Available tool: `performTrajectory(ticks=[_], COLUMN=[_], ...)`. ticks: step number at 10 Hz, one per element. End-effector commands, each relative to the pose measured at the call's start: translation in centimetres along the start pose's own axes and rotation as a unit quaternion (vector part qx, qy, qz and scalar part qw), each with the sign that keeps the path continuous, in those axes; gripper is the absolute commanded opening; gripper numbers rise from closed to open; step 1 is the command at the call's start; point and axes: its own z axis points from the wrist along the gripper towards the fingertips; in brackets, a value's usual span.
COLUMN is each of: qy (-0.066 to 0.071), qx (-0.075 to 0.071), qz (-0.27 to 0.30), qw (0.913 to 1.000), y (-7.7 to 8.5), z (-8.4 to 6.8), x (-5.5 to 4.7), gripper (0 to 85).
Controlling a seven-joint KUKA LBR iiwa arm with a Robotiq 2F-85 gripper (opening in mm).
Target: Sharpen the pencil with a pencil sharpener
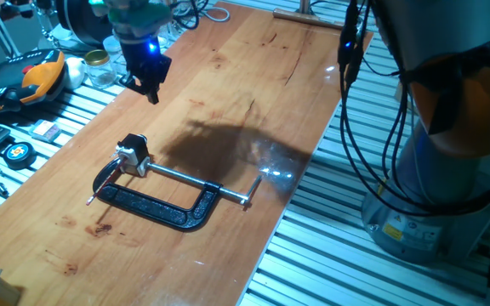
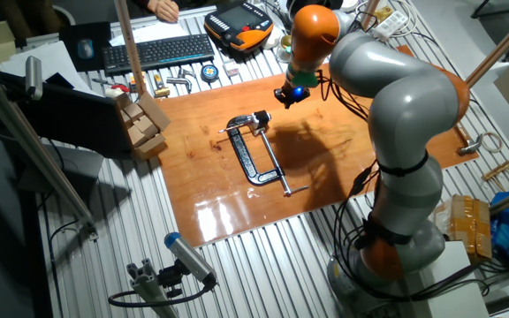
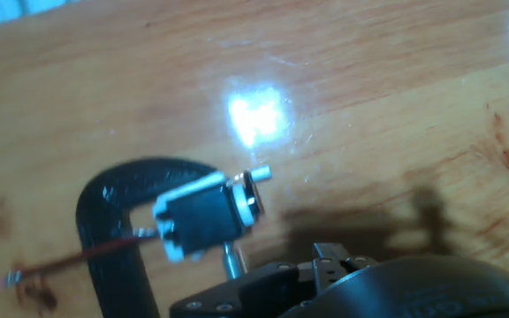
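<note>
The pencil sharpener (image 1: 132, 154) is a small black and silver block held in the jaws of a black C-clamp (image 1: 156, 205) on the wooden table. The pencil (image 1: 102, 184), a thin dark stick, runs from the sharpener towards the table's left edge. My gripper (image 1: 152, 92) hangs above the table, behind the clamp and apart from it; its fingers look shut and empty. In the hand view the sharpener (image 3: 206, 216), the pencil (image 3: 78, 258) and the clamp (image 3: 104, 208) lie at lower left. The other fixed view shows the gripper (image 2: 287, 97) to the right of the sharpener (image 2: 260, 119).
The clamp's silver screw rod (image 1: 198, 180) points towards the table's right edge. To the left of the table lie a jar (image 1: 99, 66), an orange handset (image 1: 37, 75) and a tape measure (image 1: 17, 152). Wooden blocks (image 2: 144, 124) stand at the table's corner.
</note>
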Motion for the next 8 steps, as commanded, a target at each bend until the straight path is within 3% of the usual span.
performTrajectory(ticks=[1, 4, 8], qy=[0.001, 0.001, 0.002], qx=[0.004, 0.003, 0.006], qz=[-0.023, -0.041, -0.051], qw=[0.9997, 0.9992, 0.9987], y=[0.0, -0.9, -1.1], z=[-0.6, -3.1, -4.3], x=[0.3, 1.5, 1.8], gripper=[0.0, 0.0, 0.0])
